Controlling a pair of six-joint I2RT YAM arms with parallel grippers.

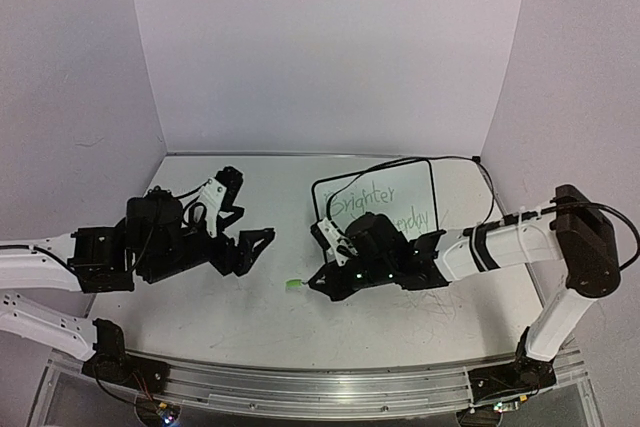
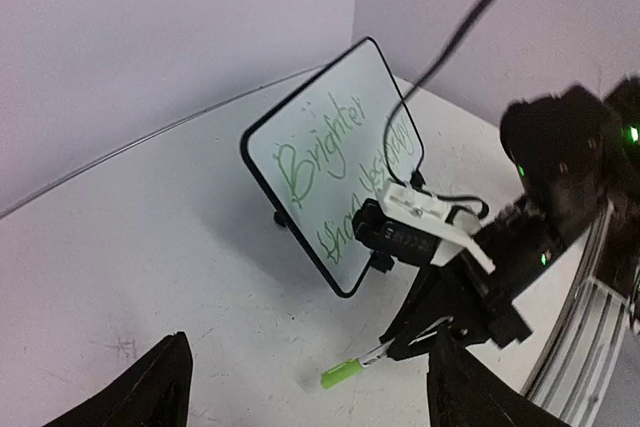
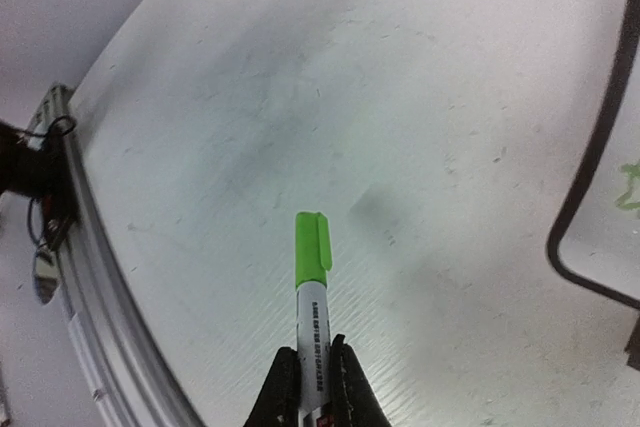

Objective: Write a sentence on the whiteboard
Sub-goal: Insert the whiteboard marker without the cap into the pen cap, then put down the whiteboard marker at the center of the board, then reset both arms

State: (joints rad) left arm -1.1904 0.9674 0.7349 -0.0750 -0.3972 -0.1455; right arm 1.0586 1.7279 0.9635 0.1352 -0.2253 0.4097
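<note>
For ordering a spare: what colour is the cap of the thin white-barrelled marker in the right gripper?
Lime green cap, clearest in the right wrist view.

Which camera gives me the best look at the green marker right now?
Right wrist: the marker fills the middle, cap on, barrel pinched in the right jaws. Top view shows only a green speck; left wrist, just the small cap.

White whiteboard (image 1: 415, 179), black frame, light-green sentence (image 2: 320, 152); white marker (image 3: 312, 297) with black print, lime-green cap.
</note>
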